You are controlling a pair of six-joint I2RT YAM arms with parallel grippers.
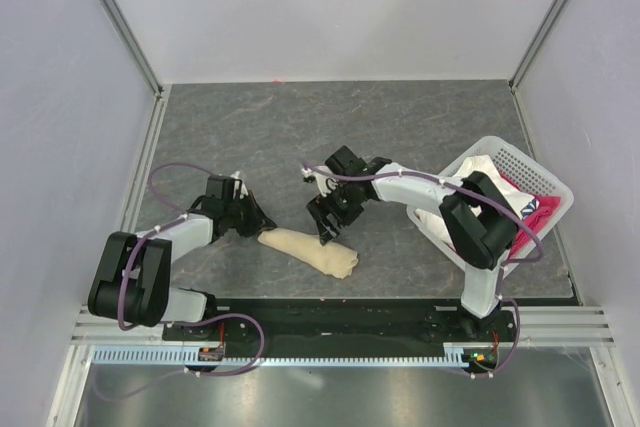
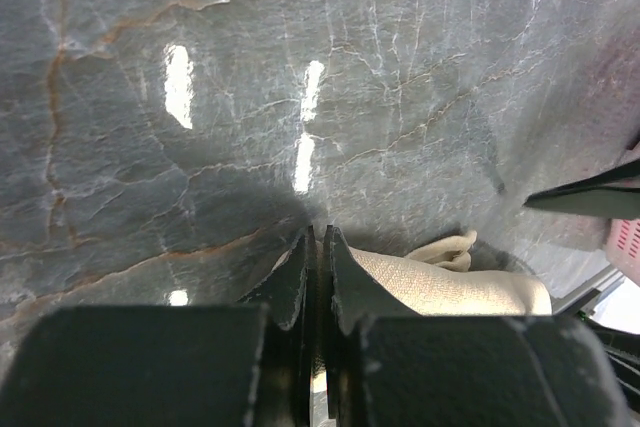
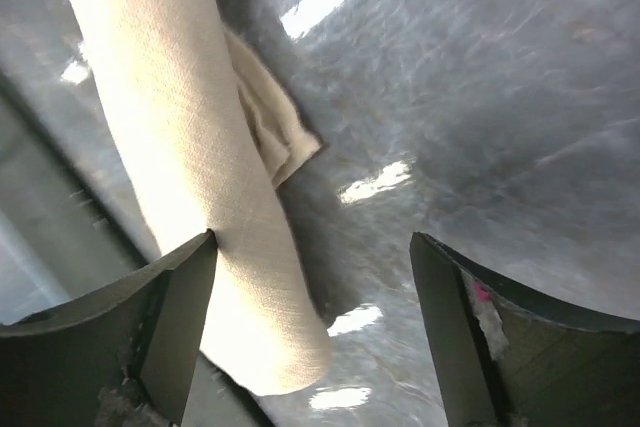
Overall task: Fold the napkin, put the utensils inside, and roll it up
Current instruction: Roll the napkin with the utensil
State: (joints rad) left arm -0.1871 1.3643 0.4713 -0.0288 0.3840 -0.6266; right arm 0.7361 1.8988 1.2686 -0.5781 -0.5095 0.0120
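The beige napkin (image 1: 310,250) lies rolled into a tube near the table's front edge. It also shows in the left wrist view (image 2: 450,282) and in the right wrist view (image 3: 180,117). My left gripper (image 1: 255,224) is at the roll's left end, its jaws (image 2: 320,237) closed to a thin slit on the cloth's edge. My right gripper (image 1: 325,230) hovers over the roll's middle with its jaws wide open (image 3: 310,247). Its left finger (image 3: 185,297) is against the roll's side. No utensil is visible in any view.
A white plastic basket (image 1: 535,172) stands at the right edge, holding a white cloth (image 1: 478,169) and a pink-red cloth (image 1: 525,209). The table is grey marble (image 1: 300,127). A black rail (image 1: 340,312) runs just in front of the roll.
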